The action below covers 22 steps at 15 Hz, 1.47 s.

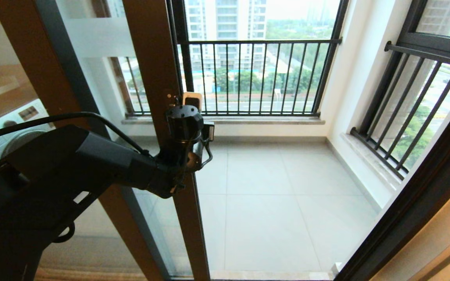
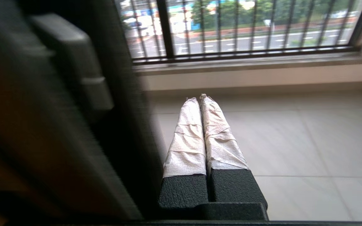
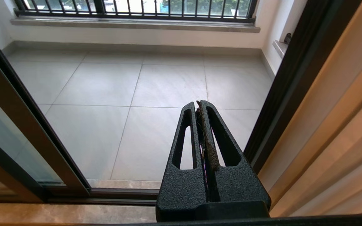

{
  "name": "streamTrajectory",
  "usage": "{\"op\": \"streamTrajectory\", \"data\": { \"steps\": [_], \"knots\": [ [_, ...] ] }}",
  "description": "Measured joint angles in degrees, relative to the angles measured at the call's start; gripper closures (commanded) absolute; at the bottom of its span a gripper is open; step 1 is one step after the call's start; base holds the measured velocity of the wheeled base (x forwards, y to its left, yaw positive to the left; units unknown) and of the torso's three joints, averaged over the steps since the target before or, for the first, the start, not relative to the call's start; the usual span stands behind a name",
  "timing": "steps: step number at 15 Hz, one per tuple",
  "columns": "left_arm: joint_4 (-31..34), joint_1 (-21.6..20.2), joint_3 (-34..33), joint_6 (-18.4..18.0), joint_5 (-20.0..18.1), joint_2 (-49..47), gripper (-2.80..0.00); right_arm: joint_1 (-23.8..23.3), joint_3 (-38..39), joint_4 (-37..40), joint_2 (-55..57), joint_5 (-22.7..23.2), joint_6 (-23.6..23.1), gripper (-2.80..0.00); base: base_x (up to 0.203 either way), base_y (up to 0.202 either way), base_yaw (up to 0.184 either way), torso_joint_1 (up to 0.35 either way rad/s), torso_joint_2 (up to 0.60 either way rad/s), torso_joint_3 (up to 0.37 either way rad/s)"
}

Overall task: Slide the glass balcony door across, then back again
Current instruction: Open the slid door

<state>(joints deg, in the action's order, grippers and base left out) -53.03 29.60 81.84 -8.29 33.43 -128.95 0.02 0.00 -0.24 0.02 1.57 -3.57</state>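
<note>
Pale grey floor tiles (image 1: 272, 195) spread behind the doorway, closed in by black-barred windows (image 1: 256, 74) ahead and on the right (a white wall corner between them). The glass balcony door (image 1: 154, 58), clear glass in a dark brown frame with a frosted white band, stands upright at left, its long stile running floor to top. The left gripper (image 2: 199, 99), taped fingers pressed together, sits just beside that stile's edge. The right gripper (image 3: 199, 103), also closed, hangs low by the right jamb.
</note>
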Motion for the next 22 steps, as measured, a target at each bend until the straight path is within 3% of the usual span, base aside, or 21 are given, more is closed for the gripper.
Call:
{"op": "streamTrajectory", "data": {
  "steps": [3,9,14,18,22],
  "knots": [
    [-0.1,3.0,-0.1,-0.7,-0.5,0.4,0.00,0.0,0.0,0.0,0.0,0.0,0.0,0.00,0.000,0.000,0.000,0.000,0.00,0.000],
    [0.2,3.8,0.0,-0.8,-0.5,2.0,0.00,0.0,0.0,0.0,0.0,0.0,0.0,0.00,0.000,0.000,0.000,0.000,0.00,0.000],
    [6.6,5.3,-4.1,0.9,-2.5,8.8,0.00,0.0,0.0,0.0,0.0,0.0,0.0,0.00,0.000,0.000,0.000,0.000,0.00,0.000],
    [17.4,8.2,-5.1,4.2,-2.6,13.6,0.00,0.0,0.0,0.0,0.0,0.0,0.0,0.00,0.000,0.000,0.000,0.000,0.00,0.000],
    [35.4,8.9,-0.4,12.8,-2.4,16.8,0.00,0.0,0.0,0.0,0.0,0.0,0.0,0.00,0.000,0.000,0.000,0.000,0.00,0.000]
  ]
}}
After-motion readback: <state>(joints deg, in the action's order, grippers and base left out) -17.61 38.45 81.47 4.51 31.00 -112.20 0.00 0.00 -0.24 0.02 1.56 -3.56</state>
